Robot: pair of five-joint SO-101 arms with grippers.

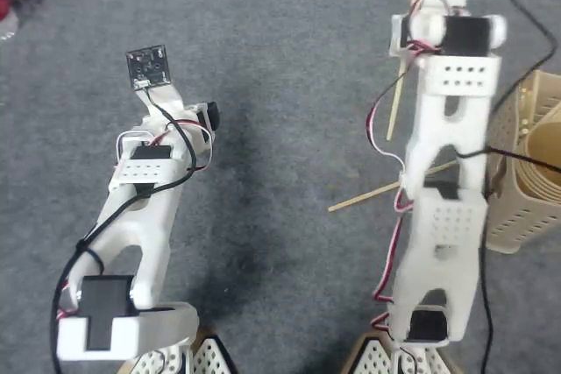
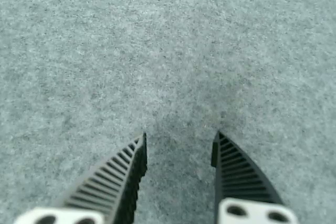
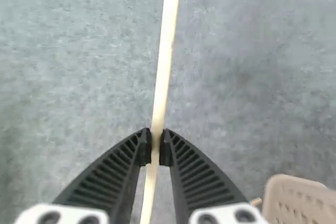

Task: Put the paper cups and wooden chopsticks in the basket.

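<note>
**One chopstick pinched, a second lying loose**

High view: the right arm (image 1: 447,129) stretches toward the far edge of the grey table (image 1: 280,59). The held chopstick (image 1: 402,67) runs long and thin past its wrist, its tip reaching that far edge. The basket (image 1: 524,120) stands at the right edge, just beside this arm. Pale curved rims inside it may be paper cups, though I cannot be sure. The risk, as I judge it, is that a long stick held at one spot can pivot on the way over, strike the basket wall and be knocked out. The loose chopstick (image 1: 368,196) lies flat near the table's middle with one end running under the right arm, so a low pass could sweep it aside. The left arm (image 1: 145,190) sits over the left half, well apart from both sticks.

Left wrist view: the left gripper (image 2: 178,140) is about half open and holds nothing, with bare felt beneath it.

Right wrist view: the right gripper (image 3: 155,142) is pressed together on the held chopstick, pinching it at the very tips. That is a narrow hold, and a twist or slip looks possible. A corner of the basket sits near.
</note>
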